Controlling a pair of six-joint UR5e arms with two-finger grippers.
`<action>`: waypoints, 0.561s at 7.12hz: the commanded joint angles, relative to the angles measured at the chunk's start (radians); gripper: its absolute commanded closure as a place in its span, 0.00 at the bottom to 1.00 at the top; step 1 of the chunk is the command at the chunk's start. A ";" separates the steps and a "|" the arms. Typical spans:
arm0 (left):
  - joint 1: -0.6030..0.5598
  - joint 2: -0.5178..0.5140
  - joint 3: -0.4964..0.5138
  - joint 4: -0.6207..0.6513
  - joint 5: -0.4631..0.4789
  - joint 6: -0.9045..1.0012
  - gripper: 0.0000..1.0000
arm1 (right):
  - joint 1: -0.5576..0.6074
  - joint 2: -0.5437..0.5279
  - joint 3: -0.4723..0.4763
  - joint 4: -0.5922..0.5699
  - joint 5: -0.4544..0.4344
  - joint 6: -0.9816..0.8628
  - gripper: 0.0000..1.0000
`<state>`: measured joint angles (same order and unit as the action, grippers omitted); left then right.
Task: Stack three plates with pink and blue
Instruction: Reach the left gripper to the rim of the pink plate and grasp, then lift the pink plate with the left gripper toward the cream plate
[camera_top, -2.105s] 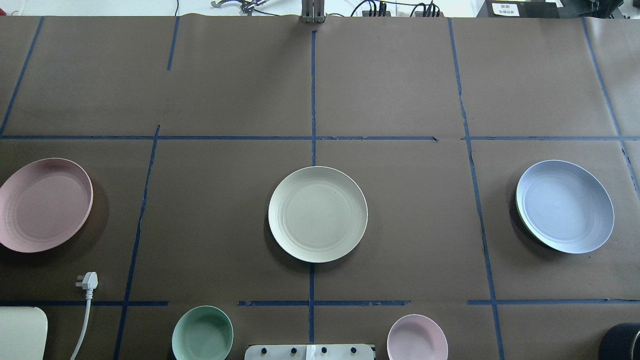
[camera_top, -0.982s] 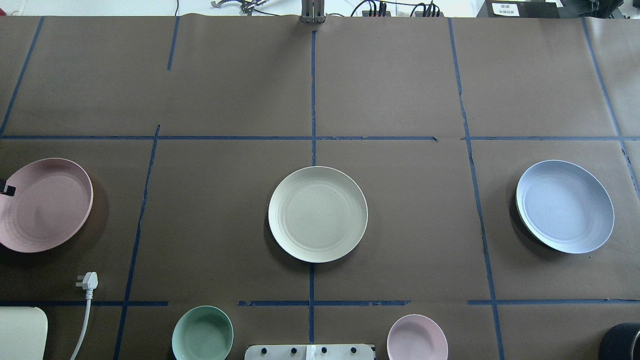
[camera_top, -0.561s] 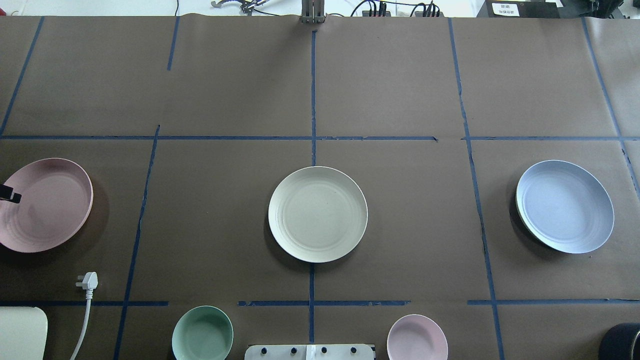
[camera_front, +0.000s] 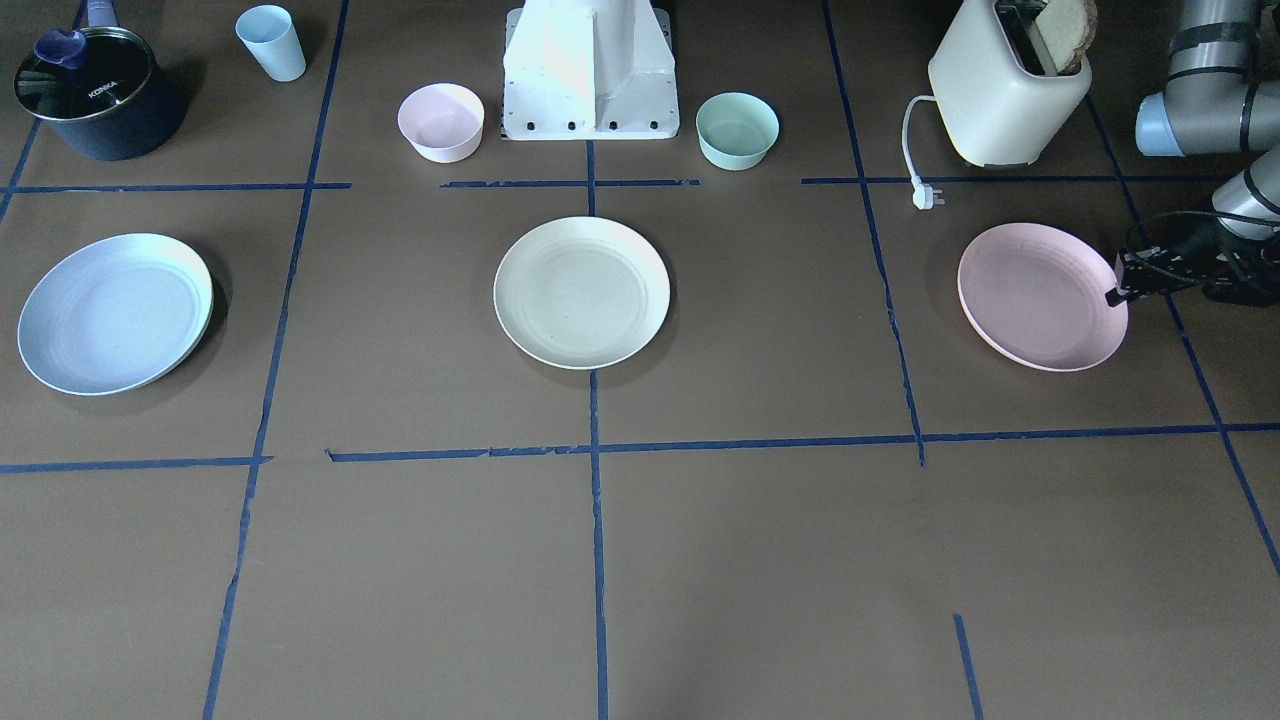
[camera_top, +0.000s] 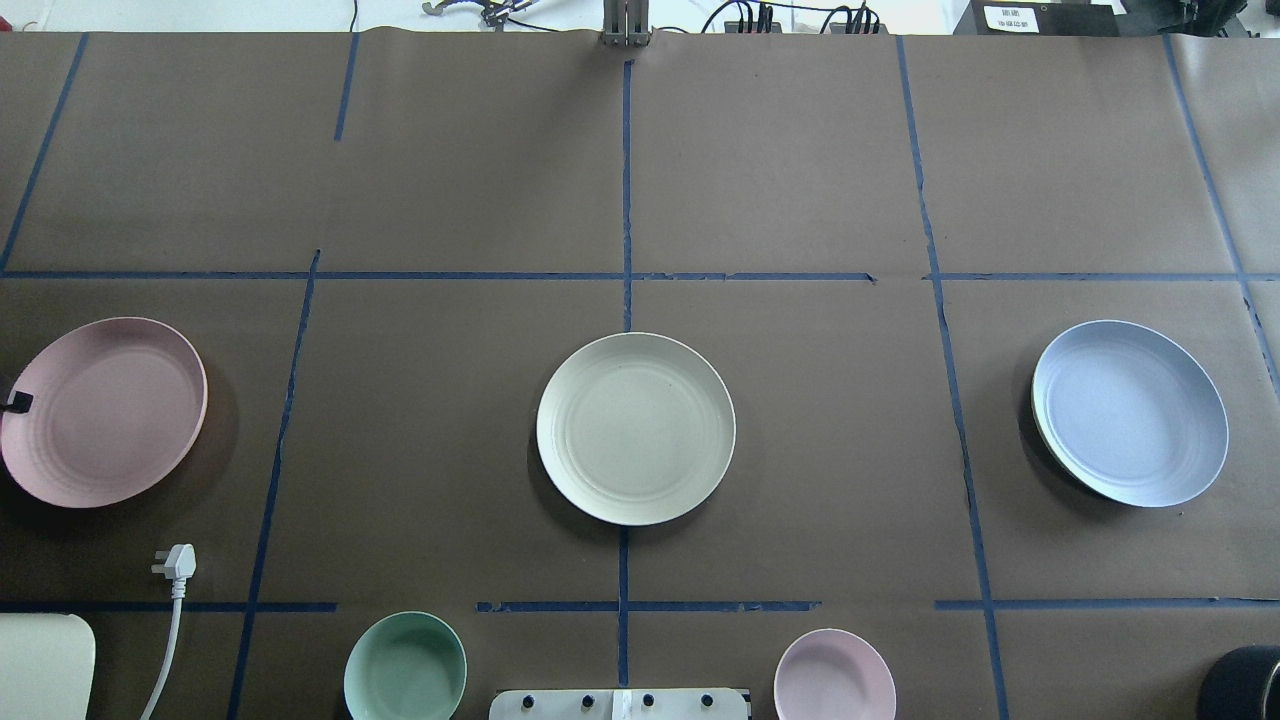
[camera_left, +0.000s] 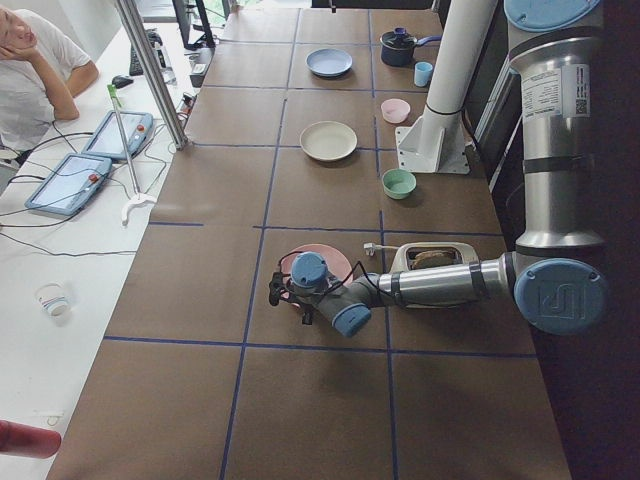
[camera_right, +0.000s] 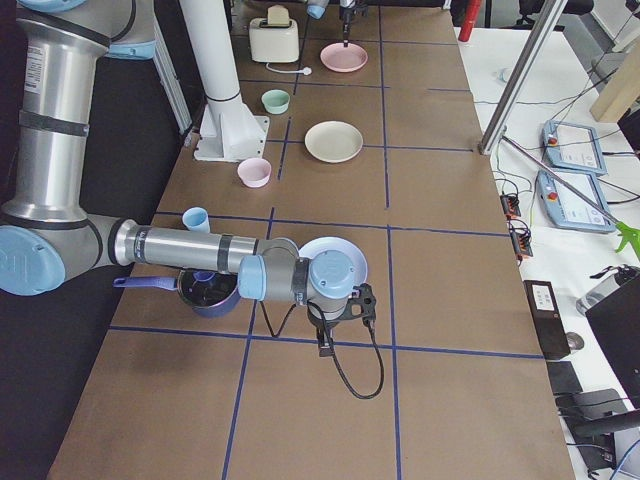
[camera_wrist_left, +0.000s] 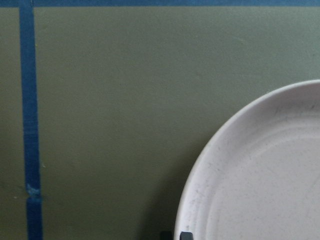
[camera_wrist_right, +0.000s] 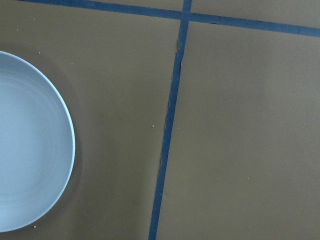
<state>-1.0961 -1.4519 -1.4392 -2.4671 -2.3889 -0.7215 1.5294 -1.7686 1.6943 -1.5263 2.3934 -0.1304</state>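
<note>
The pale pink plate lies at the table's left; it also shows in the front view. My left gripper is at its outer rim, shut on the rim. In the left wrist view the dark fingertips straddle the plate's edge. The cream plate lies in the middle. The light blue plate lies at the right. My right gripper hangs just outside the blue plate's outer edge. It shows in the right side view, and it is open.
A mint-green bowl and a small pink bowl stand by the robot base. A toaster with its plug stands near the pink plate. A dark pot and a blue cup stand near the blue plate.
My left gripper's fingertip came in from the left edge onto the pink plate's rim. The pink plate has then shifted a little to the right. The other plates have not moved.
</note>
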 joint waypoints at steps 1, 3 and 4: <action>0.001 -0.043 -0.134 0.005 -0.075 -0.221 1.00 | 0.000 0.000 0.001 0.000 0.000 0.000 0.00; 0.068 -0.164 -0.187 0.011 -0.067 -0.388 1.00 | 0.000 0.000 0.001 0.000 0.000 0.002 0.00; 0.150 -0.248 -0.193 0.016 -0.012 -0.501 1.00 | 0.000 -0.002 -0.001 0.000 0.000 0.003 0.00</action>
<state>-1.0286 -1.6073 -1.6164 -2.4560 -2.4433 -1.0970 1.5294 -1.7691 1.6949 -1.5263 2.3931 -0.1291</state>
